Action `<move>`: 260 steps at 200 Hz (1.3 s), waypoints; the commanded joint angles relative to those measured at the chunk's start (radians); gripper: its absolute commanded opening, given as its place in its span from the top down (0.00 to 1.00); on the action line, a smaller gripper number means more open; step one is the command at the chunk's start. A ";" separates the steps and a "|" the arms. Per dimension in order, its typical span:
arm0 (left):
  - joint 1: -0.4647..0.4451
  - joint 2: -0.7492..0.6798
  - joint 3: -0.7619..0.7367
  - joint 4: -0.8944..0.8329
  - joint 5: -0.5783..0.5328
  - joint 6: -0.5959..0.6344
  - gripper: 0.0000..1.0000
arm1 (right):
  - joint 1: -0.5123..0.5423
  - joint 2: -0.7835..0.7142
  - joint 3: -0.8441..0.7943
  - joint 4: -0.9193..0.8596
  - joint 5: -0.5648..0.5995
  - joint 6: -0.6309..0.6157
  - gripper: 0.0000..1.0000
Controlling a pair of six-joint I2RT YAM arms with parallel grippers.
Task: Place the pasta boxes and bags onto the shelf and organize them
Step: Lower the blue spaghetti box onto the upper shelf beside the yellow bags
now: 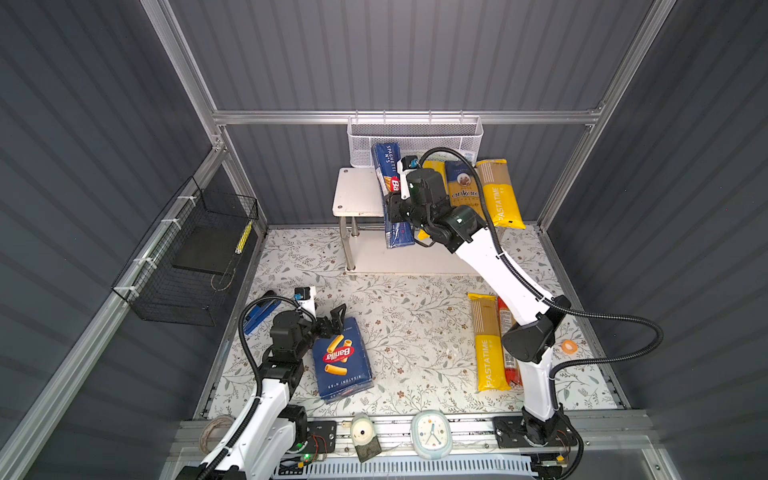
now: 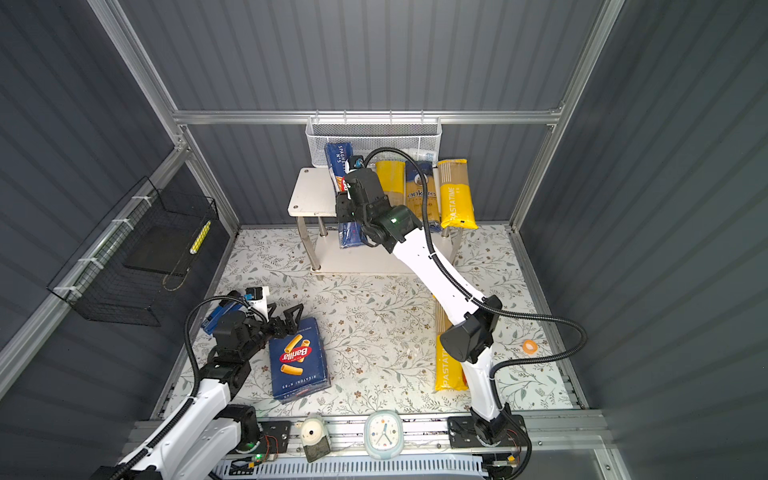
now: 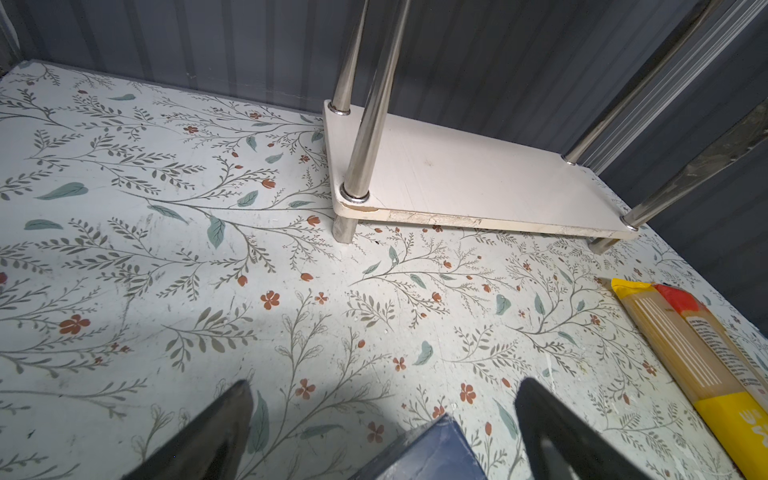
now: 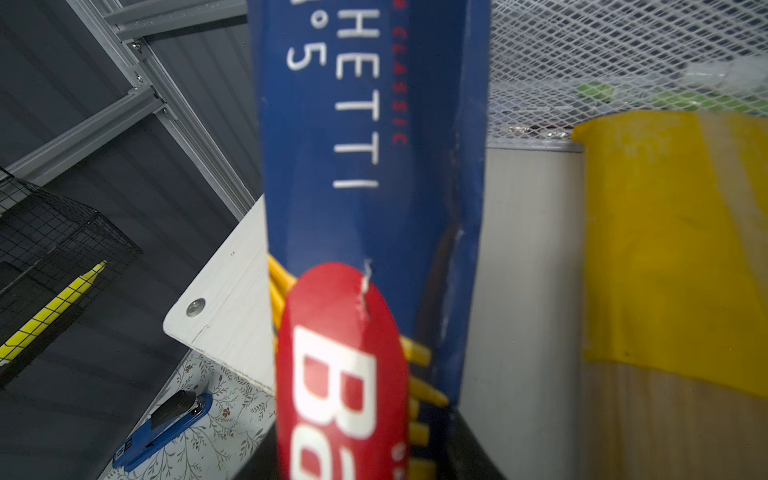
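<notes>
Left arm (image 1: 266,399): folded low, well in front of shelf (image 1: 357,195), off its left end. Wrist near level, jaws spread wide, dark fingers (image 3: 199,440) aimed toward shelf.

Right arm (image 1: 498,266): stretched forward, elbow raised, forearm sloping up to shelf's top board. Wrist over board's front edge, jaws clamped on spaghetti box (image 1: 386,166).

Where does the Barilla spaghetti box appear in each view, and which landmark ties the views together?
Top view: Barilla spaghetti box at upper centre, lengthwise over the shelf top board.
Top view: same spot, sitting slightly further left in the picture.
Left wrist: not in it.
Right wrist: fills the centre, close up.
Shared landmark: the shelf, visible in all four.
</notes>
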 commanded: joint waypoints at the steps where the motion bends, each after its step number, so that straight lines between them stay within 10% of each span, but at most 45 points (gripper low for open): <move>1: -0.006 -0.003 -0.004 -0.007 0.002 -0.003 0.00 | -0.024 -0.008 0.081 0.146 0.021 0.007 0.61; 260: -0.006 0.010 0.004 -0.009 -0.005 -0.005 0.00 | -0.075 0.066 0.080 0.193 0.001 0.062 0.45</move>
